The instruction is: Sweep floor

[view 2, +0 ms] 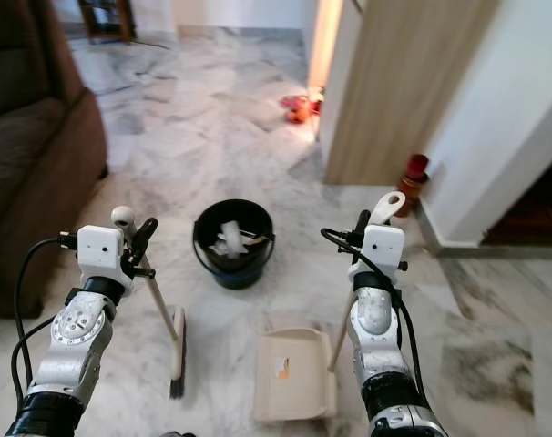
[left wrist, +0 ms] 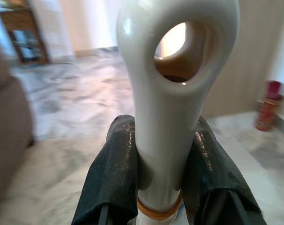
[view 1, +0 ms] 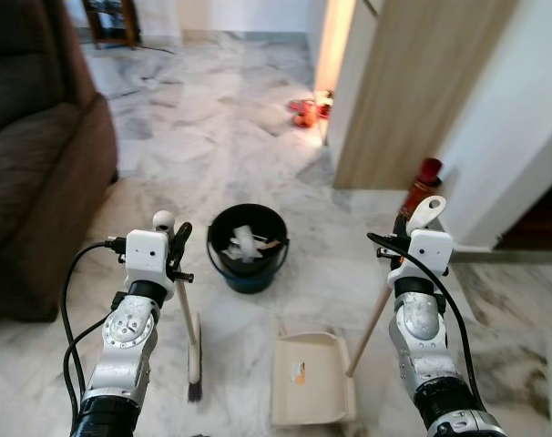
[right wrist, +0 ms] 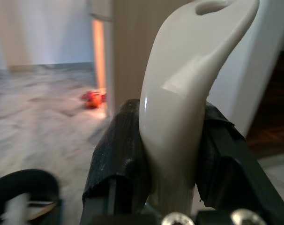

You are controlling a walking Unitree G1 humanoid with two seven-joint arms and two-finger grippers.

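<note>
My left gripper [view 1: 177, 242] is shut on the white top of a broom handle [left wrist: 166, 117]. The broom's wooden stick slants down to its dark brush [view 1: 194, 369] on the marble floor. My right gripper [view 1: 404, 229] is shut on the cream grip [right wrist: 179, 108] of a long-handled dustpan. The beige dustpan tray [view 1: 308, 378] rests flat on the floor between my arms. A black bucket [view 1: 248, 246] with white paper scraps inside stands just beyond the tray and the brush.
A brown sofa [view 1: 35, 164] fills the left side. A wooden door panel [view 1: 413, 91] and a white wall stand to the right, with a red bottle [view 1: 423, 185] at their foot. A small red object [view 1: 305, 112] lies by the lit doorway.
</note>
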